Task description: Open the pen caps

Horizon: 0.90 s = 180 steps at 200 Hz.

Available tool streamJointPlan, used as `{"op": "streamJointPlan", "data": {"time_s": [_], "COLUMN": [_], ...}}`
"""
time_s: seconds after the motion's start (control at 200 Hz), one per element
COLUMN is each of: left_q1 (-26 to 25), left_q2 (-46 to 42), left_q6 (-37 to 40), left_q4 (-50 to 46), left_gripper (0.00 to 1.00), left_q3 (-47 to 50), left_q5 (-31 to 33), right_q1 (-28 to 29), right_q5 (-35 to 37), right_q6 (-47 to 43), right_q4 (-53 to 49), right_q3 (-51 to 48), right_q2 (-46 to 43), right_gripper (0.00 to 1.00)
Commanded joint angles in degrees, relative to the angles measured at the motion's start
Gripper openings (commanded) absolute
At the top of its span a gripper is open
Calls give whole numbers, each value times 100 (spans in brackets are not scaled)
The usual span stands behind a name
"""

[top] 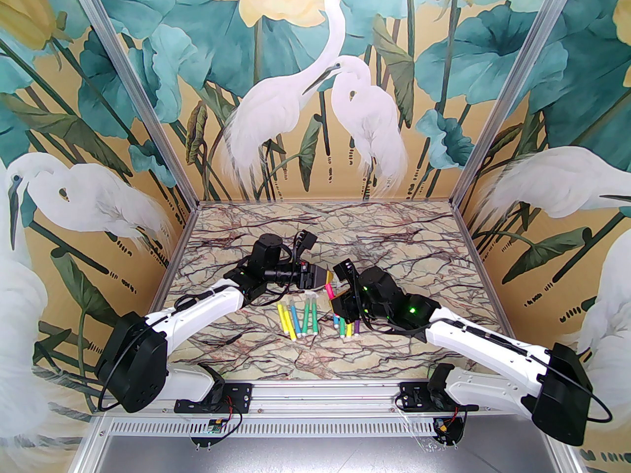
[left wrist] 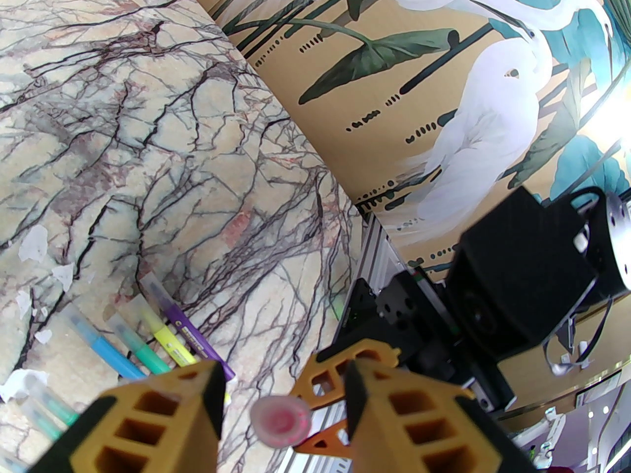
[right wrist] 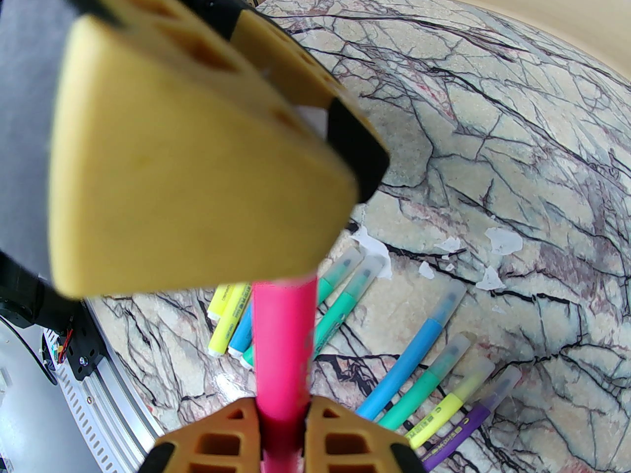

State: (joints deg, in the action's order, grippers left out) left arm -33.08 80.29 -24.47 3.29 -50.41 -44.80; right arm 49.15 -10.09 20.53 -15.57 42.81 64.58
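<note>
At the left of the marble-patterned tabletop, a loose row of thin marker pens with yellow, blue and green bodies lies flat. Their long axes run near to far, with the see-through plastic caps at the far ends and the white butts toward the arm bases.

Just beyond that row, the left gripper reaches in from the left on its black wrist. Its orange, black-padded fingers stand apart, one on each side of the pink pen's capped end. The left wrist view shows a sliver of gap on both sides, so they are not pressed against it.

The bright pink marker pen is off the table, in the air between the two grippers. Its long axis runs from the right gripper away from the bases and slightly leftward, toward the left gripper. Its clear cap points straight into the left gripper's mouth, and from that wrist it shows end-on as a pale ring with pink inside.

The right gripper is clamped on the pink body, with an orange finger touching each side.

Under and just right of it, blue, green, yellow and purple pens lie side by side, with their capped ends toward the far side.
</note>
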Motion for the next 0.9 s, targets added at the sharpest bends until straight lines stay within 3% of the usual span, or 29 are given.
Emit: {"op": "streamJointPlan", "data": {"time_s": [0.0, 0.415, 0.895], "left_q1": [-29, -32, -36], "left_q2": [90, 64, 16], "left_q6": [-79, -187, -390], "left_q4": [32, 84, 185], "left_gripper": [41, 23, 11], "left_q3": [-139, -136, -140], "left_q5": [-163, -239, -331], "right_q1": [42, 42, 43], "right_q5": [126, 193, 321], "right_q6": [-129, -138, -119], "right_q4": [116, 133, 195], "right_q3": [61, 30, 43], "right_q2": [-76, -121, -10], "right_gripper": [12, 15, 43]}}
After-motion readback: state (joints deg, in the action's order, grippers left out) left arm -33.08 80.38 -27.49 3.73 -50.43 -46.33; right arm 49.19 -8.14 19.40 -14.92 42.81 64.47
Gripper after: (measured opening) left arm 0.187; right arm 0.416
